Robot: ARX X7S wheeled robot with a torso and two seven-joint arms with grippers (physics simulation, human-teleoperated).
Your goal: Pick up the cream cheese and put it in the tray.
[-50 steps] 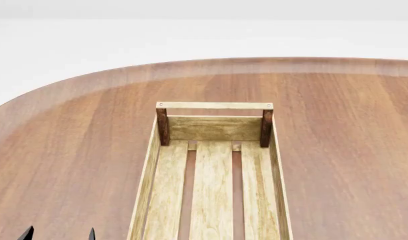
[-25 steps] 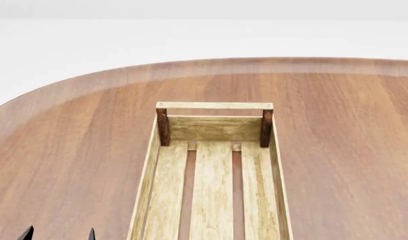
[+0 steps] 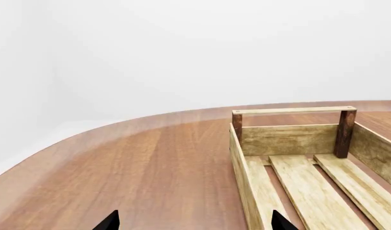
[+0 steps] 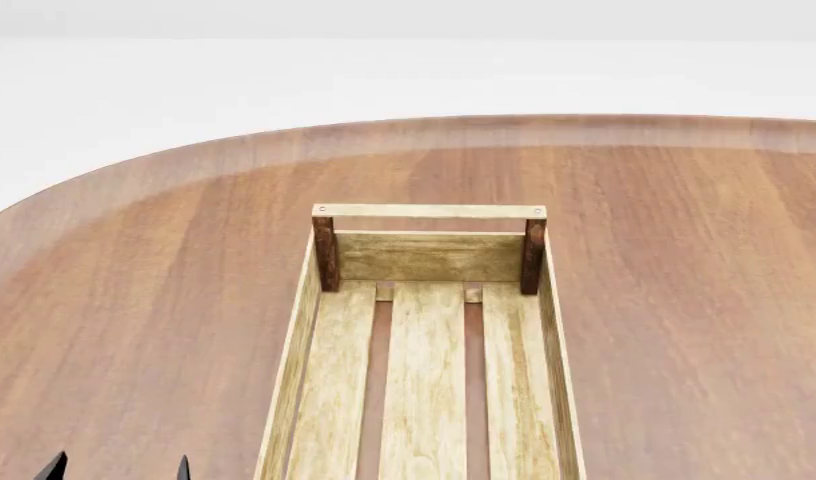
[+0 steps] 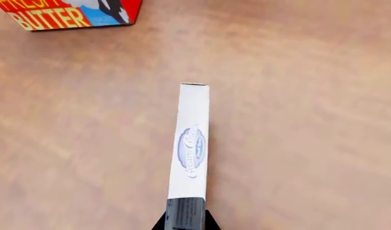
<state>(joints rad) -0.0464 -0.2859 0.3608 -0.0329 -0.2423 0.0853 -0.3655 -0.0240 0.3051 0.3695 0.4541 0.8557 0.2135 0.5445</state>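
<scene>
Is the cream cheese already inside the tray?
No: the tray shows only bare slats, while the cream cheese is above the brown table near the butter box.

A broad reddish-brown wooden table with a rounded far edge is filling most of the head view, its grain running away from the camera. Beyond it, a plain white backdrop is standing empty of detail. In the right wrist view, a red butter box with yellow lettering is lying flat on the tabletop, cut off by the frame edge.
</scene>
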